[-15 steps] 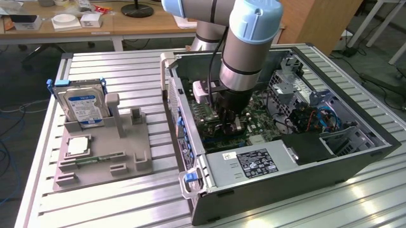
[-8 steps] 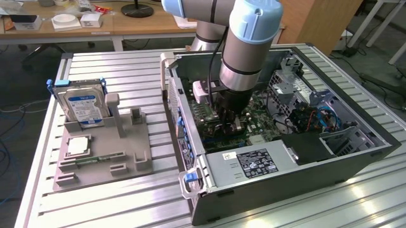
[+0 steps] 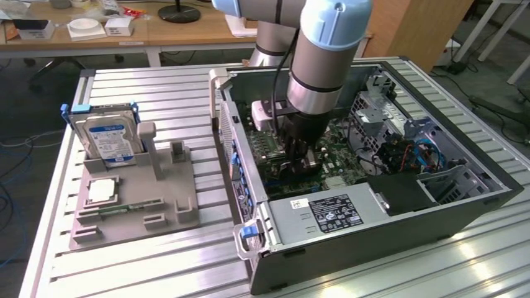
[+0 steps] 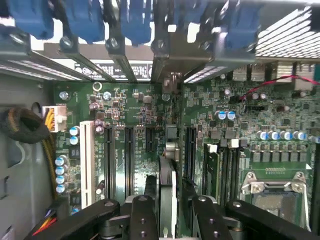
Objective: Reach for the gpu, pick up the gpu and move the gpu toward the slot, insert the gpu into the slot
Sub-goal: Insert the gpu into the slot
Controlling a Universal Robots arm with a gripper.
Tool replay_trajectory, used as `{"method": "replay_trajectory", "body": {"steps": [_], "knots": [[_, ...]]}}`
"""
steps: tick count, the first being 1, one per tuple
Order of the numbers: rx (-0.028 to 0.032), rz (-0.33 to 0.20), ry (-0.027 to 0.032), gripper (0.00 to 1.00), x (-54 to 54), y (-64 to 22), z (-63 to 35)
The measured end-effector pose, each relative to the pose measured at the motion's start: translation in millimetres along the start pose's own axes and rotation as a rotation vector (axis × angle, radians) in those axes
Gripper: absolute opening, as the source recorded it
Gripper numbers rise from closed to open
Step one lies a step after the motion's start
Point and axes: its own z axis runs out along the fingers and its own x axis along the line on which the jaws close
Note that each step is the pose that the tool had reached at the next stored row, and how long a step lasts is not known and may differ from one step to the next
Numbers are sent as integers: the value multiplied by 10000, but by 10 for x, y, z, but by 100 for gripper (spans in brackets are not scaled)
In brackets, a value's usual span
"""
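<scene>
Gripper [image 3: 300, 162] down inside the open computer case [image 3: 463, 205], fingers open around the gpu [image 4: 167, 192].

The wrist view gives what the exterior view hides — the dark card edge-on between the open fingers [image 4: 141, 215], standing over the green motherboard [image 4: 135, 107] beside a long black slot [image 4: 190, 152]. The exterior view shows the case on the ribbed metal surface [image 3: 166, 87], with a hard drive [image 3: 106, 138] upright in a grey fixture [image 3: 136, 198] — well apart, on that view's left.
</scene>
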Motion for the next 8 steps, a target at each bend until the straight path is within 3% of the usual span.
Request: {"method": "replay_trajectory", "body": {"steps": [8], "knots": [[40, -2, 0, 34, -15, -6, -284]]}}
